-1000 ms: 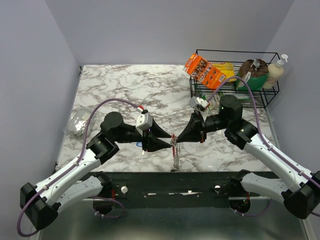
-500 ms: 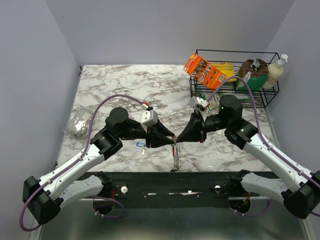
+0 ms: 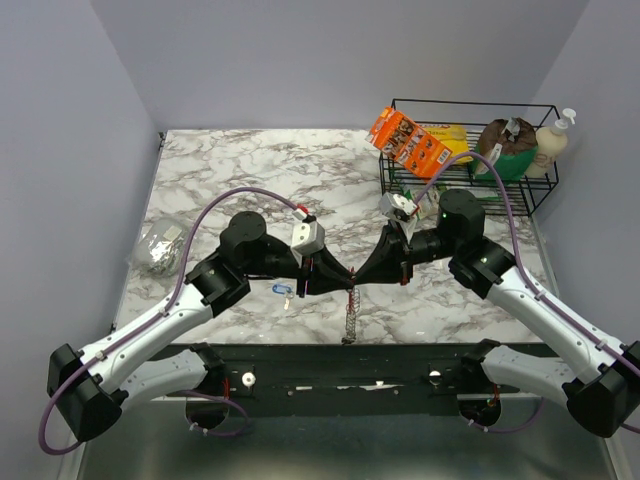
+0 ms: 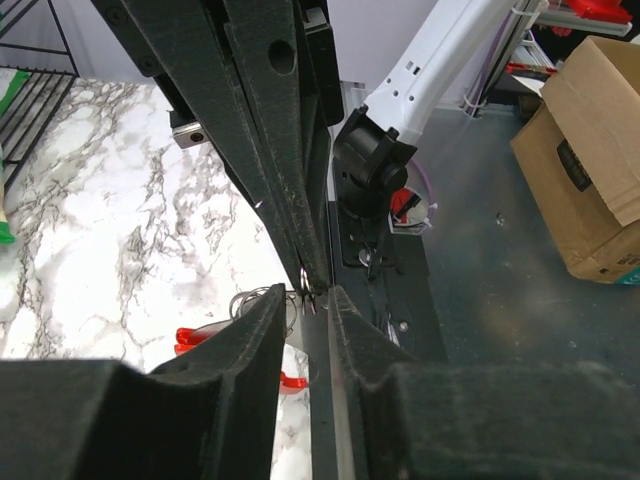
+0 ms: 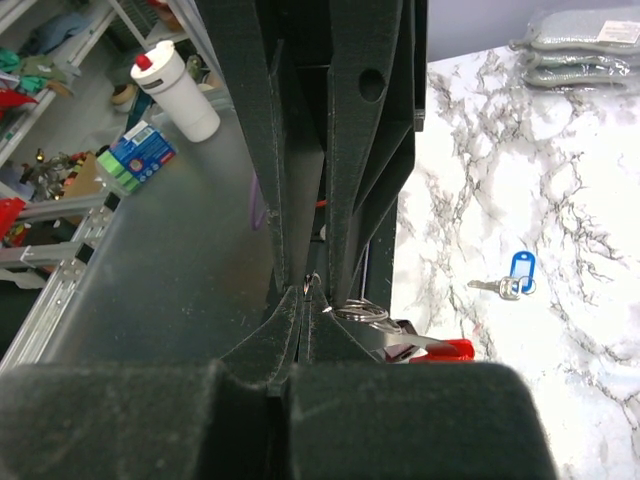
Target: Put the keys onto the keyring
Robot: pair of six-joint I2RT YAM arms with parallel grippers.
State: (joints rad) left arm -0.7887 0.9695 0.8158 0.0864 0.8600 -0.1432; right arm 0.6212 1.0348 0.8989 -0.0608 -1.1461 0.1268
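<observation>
The right gripper (image 5: 303,290) is squeezed tight on the top of the keyring (image 3: 350,312), which hangs down between the two arms. The left gripper (image 4: 308,292) meets it tip to tip, nearly closed, and I cannot tell if it holds anything. I count one keyring and one blue key (image 3: 283,290), lying on the table (image 3: 250,180), so that key is not on yet.

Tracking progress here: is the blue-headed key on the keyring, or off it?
Off. The blue-headed key lies alone on the marble table, clearly apart from the keyring near the table's front edge.
</observation>
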